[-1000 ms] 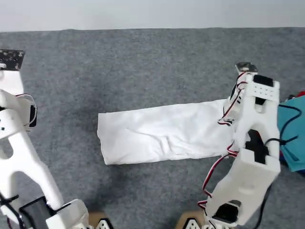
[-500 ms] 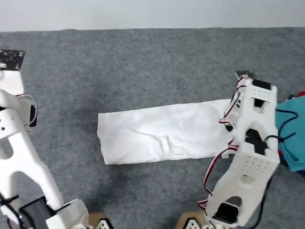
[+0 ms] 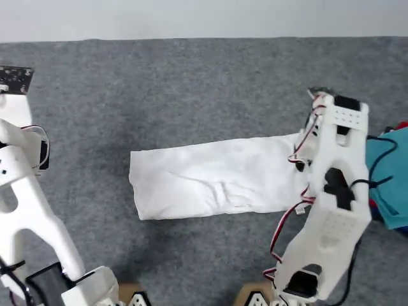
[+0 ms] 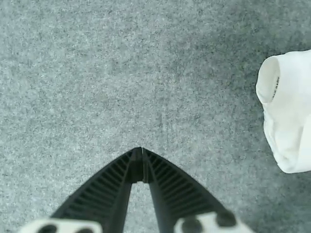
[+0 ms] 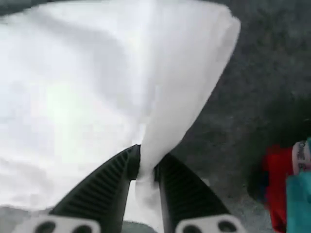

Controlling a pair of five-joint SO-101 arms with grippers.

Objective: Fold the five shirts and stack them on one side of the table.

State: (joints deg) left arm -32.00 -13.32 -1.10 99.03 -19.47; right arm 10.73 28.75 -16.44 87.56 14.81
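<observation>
Desk (image 3: 191,83): covered in a grey, felt-like fabric with a coarse speckled nap; it lies flat.
Room: a plain pale strip (image 3: 191,19) runs beyond the desk's far edge; I cannot tell whether it is wall or floor.
White shirt (image 3: 210,178): folded into a long band across the middle of the desk, lying left to right. Its right end passes under the right arm (image 3: 331,204).
Right tool (image 5: 144,165): clenched on a raised fold of the white shirt at that right end.
Left tool (image 4: 142,154): clenched on nothing, tips meeting, above bare grey cover near the desk's left edge; the shirt's rounded left end is near, apart from it.
Teal shirt (image 3: 389,185): at the desk's right edge, touching a red shirt (image 5: 279,184).
</observation>
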